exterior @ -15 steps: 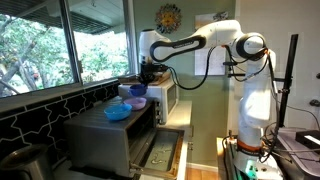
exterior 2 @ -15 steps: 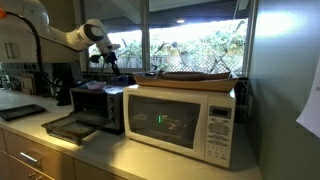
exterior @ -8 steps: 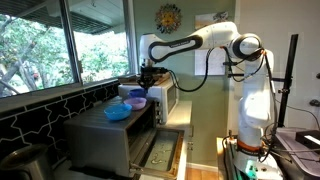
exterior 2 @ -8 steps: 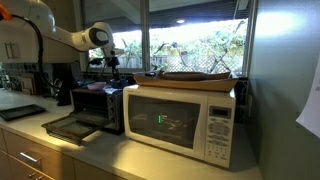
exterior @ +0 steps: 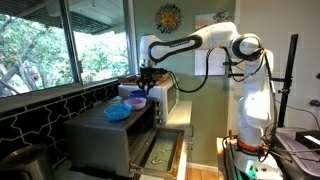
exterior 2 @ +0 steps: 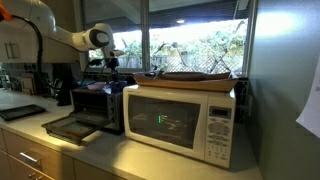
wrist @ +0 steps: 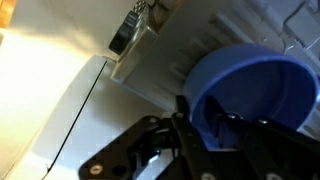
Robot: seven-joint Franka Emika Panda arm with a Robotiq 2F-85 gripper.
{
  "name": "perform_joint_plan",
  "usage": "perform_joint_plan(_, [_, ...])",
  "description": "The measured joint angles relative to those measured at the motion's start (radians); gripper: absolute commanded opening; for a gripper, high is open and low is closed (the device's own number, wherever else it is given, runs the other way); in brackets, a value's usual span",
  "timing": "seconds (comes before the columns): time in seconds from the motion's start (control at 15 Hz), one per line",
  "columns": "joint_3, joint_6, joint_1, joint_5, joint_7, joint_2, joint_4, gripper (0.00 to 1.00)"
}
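Note:
My gripper (wrist: 200,125) sits over the top of the toaster oven (exterior: 110,140). In the wrist view its two dark fingers straddle the near rim of a blue bowl (wrist: 255,85), one outside and one inside, close together on the rim. In an exterior view the gripper (exterior: 147,82) is just above the blue bowl (exterior: 132,92), which stands at the far end of the oven top. A purple bowl (exterior: 138,102) and a light blue bowl (exterior: 118,112) stand nearer. The gripper also shows in an exterior view (exterior 2: 108,63).
The toaster oven's door (exterior: 162,155) hangs open. A white microwave (exterior 2: 180,120) stands beside the oven (exterior 2: 97,104), with a flat tray (exterior 2: 195,76) on top. A window runs behind the counter. A dark tray (exterior 2: 22,112) lies further along the counter.
The gripper has come down slightly toward the bowls on the oven top. In the last half second it has barely moved.

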Motion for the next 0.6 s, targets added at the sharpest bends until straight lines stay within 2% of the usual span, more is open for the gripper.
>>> perform_joint_plan(0.33, [-0.009, 0.025, 0.003, 0.043, -0.019, -0.054, 0.002, 0.97])
perform_joint_plan(0.6, [-0.017, 0.025, 0.009, 0.145, -0.197, -0.112, -0.017, 1.0])
